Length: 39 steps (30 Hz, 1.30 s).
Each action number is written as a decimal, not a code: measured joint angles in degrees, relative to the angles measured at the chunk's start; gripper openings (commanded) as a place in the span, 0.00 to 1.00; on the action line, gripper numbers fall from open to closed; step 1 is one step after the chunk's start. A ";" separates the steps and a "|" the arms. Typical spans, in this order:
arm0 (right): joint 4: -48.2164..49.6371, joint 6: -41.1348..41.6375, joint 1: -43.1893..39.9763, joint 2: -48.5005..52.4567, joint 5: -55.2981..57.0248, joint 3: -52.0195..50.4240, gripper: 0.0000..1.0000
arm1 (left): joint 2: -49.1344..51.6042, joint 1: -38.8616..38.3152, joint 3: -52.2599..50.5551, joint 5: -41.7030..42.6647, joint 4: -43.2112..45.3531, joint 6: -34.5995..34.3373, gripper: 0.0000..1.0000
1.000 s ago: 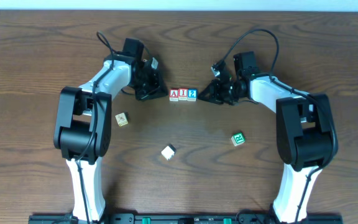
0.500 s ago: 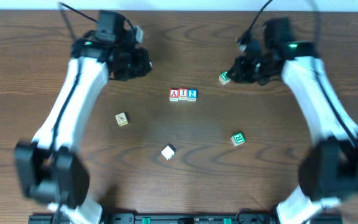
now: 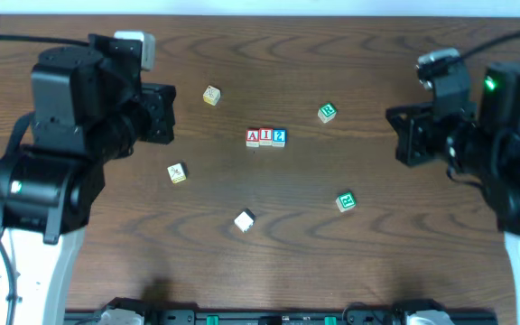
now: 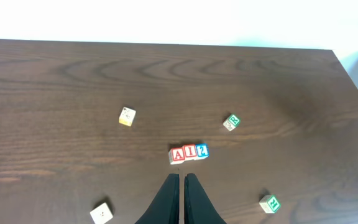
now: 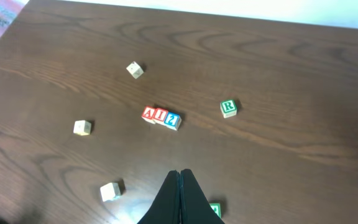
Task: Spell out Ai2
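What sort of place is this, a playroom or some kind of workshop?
Probably a robotics lab or test bench: a left robot arm and a right robot arm flank a dark wooden table, where a block row reads A, I, 2 among stray lettered cubes.

There is one red A (image 3: 253, 137), one red I (image 3: 266, 137), one blue 2 (image 3: 280, 136). Green-marked cubes (image 3: 328, 112) (image 3: 345, 201) number two, yellow-marked cubes (image 3: 210, 95) (image 3: 177, 173) two, white cubes (image 3: 244, 220) one.

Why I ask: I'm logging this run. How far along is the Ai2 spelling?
Done: the A block, I block and 2 block sit touching in one row, reading Ai2. In hand: nothing; the left pincer and right pincer are shut, empty and clear of the row. Left: apparently nothing.
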 measured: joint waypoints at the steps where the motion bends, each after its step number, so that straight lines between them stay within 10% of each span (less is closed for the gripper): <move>1: -0.55 0.00 0.00 -0.92 0.13 0.00 0.01 | -0.55 0.00 0.00 -0.15 -0.46 0.20 0.06; 5: -4.15 0.00 0.00 -4.72 0.55 0.00 0.10 | -3.23 0.00 0.02 -1.77 -4.48 1.05 0.08; 8: -7.23 -0.20 0.00 -5.29 0.79 0.00 0.72 | -3.74 0.00 0.00 -2.99 -7.67 1.53 0.61; 9: -8.11 -0.20 0.00 -5.22 0.81 0.00 0.67 | -3.72 0.00 0.00 -3.08 -8.31 1.81 0.66; 10: -8.85 -0.24 0.00 -5.09 0.83 0.00 0.23 | -3.67 0.00 0.00 -3.17 -8.74 1.77 0.46; 11: -9.94 -0.59 0.00 -4.96 0.81 0.00 0.01 | -3.65 0.00 0.00 -3.39 -9.60 1.57 0.06; 14: -10.75 -0.46 0.00 -4.90 0.63 0.00 0.11 | -3.67 0.00 0.00 -3.80 -10.86 1.14 0.20; 16: -10.84 -0.48 0.00 -4.90 0.57 0.00 0.01 | -3.67 0.00 0.00 -3.80 -11.93 -0.35 0.06; 17: -11.06 -0.63 0.00 -4.90 0.50 0.00 0.12 | -3.67 0.00 0.00 -3.85 -12.26 -0.68 0.07; 19: -11.39 -0.20 0.00 -4.90 0.31 0.00 0.99 | -3.67 0.00 0.00 -3.96 -12.66 -1.01 0.95; 39: -13.51 -0.42 0.00 -4.90 -0.28 0.00 0.99 | -3.67 0.00 0.00 -3.98 -16.13 -2.40 0.95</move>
